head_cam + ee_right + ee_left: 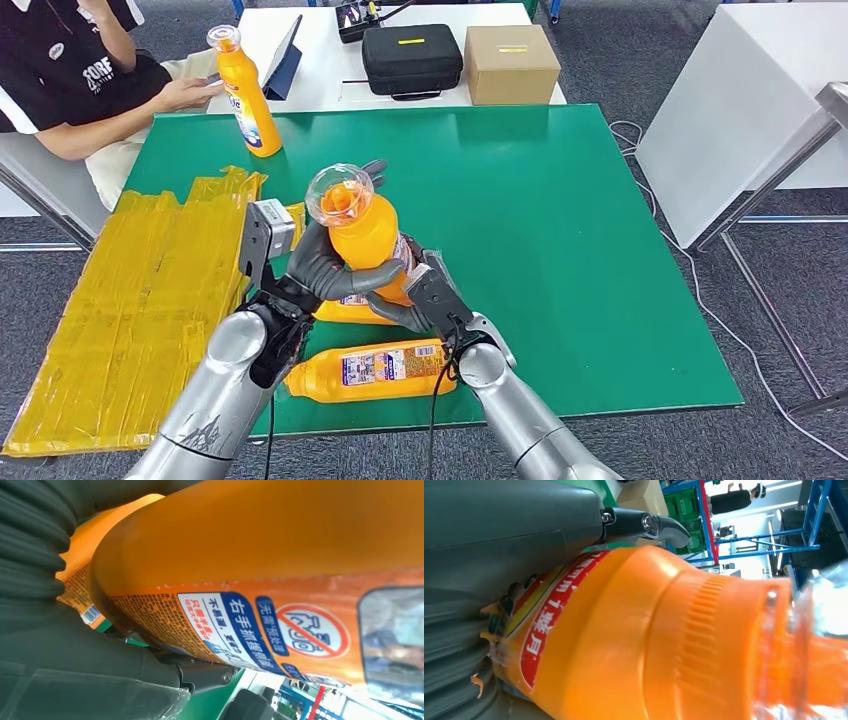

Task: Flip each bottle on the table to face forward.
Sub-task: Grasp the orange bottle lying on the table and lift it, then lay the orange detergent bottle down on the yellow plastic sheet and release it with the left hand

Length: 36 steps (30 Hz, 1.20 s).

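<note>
I hold an orange bottle (367, 238) with a clear cap above the near middle of the green mat (560, 230), tilted with its cap up and toward me. My left hand (328, 268) grips its upper body; up close the bottle (649, 640) lies against the left hand (499, 545). My right hand (418, 300) holds its lower part, where the labelled side of the bottle (260, 555) presses into the right hand (60, 655). A second bottle (375, 371) lies on its side near the mat's front edge. A third bottle (340, 313) lies partly hidden beneath the held one. Another bottle (248, 95) stands upright at the far left.
A crinkled yellow sheet (140, 290) covers the mat's left edge and hangs off it. A person (90, 80) sits at the far left corner. Behind the mat, a white table (320, 60) carries a black case (411, 58) and a cardboard box (511, 63).
</note>
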{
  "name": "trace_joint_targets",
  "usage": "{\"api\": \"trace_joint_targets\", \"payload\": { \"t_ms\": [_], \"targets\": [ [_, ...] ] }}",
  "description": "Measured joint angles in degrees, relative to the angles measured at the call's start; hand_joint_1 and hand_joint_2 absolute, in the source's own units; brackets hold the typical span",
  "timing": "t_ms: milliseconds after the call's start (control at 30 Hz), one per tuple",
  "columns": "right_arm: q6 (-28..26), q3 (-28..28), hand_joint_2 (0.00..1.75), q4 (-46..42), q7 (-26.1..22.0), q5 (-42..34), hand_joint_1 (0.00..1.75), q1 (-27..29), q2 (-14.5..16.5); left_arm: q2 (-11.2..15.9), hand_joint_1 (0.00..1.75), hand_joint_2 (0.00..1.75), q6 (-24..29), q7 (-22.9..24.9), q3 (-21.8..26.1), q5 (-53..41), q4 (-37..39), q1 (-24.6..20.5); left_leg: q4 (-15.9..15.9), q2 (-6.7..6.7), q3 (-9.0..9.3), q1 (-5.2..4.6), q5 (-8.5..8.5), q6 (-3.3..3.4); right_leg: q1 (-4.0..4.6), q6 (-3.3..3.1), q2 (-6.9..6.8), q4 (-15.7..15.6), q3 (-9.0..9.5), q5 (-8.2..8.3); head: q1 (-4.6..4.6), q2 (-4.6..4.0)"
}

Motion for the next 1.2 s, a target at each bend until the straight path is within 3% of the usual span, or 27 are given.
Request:
{"api": "trace_joint_targets", "payload": {
  "t_ms": [233,267,367,400,1100,1200],
  "targets": [
    [0.0,0.7,1.75,1.2,0.0,0.0,1.75,-0.5,0.2,0.0,0.03,1.75,0.1,0.0,0.5,-0.1,-0.1,0.6,0.0,-0.01,0.00,0.00,0.00,0.00,0.00,0.00,0.00,0.0,0.01,0.00,0.01,-0.01],
    [0.1,0.7,1.75,1.3,0.0,0.1,1.75,-0.6,0.2,0.0,0.36,1.75,0.1,0.0,0.6,-0.2,-0.1,0.7,0.0,-0.01,0.00,0.00,0.00,0.00,0.00,0.00,0.00,0.0,0.01,0.00,0.01,-0.01],
    [0.2,1.1,1.75,1.5,0.0,0.1,1.75,-0.8,0.2,0.0,1.63,1.75,0.1,0.0,0.9,-0.3,-0.3,0.9,0.0,-0.01,0.00,0.00,0.00,0.00,0.00,0.00,0.00,0.0,0.01,0.00,0.01,-0.01],
    [0.2,1.2,1.75,1.6,0.0,0.1,1.75,-0.9,0.2,0.0,1.74,1.75,0.1,0.0,0.9,-0.4,-0.3,0.9,0.0,-0.01,0.00,0.00,0.00,0.00,0.00,0.00,0.00,0.0,0.01,0.00,0.01,0.00],
    [-1.6,2.2,1.75,0.0,-0.4,-0.7,1.75,-0.9,-0.2,0.0,1.75,1.75,1.2,-1.4,2.2,-1.7,-2.1,1.8,0.0,-0.01,0.00,0.00,0.00,0.00,-0.01,0.00,0.00,0.0,0.00,0.00,0.01,0.00],
    [-2.3,2.2,1.75,-3.3,-0.1,0.3,0.48,-0.2,-1.0,0.3,1.75,1.75,3.3,-2.3,2.3,-3.0,-3.0,1.9,0.0,-0.01,0.00,0.00,0.00,0.00,-0.01,0.00,0.00,0.0,0.00,0.00,0.01,0.00]
  ]
}}
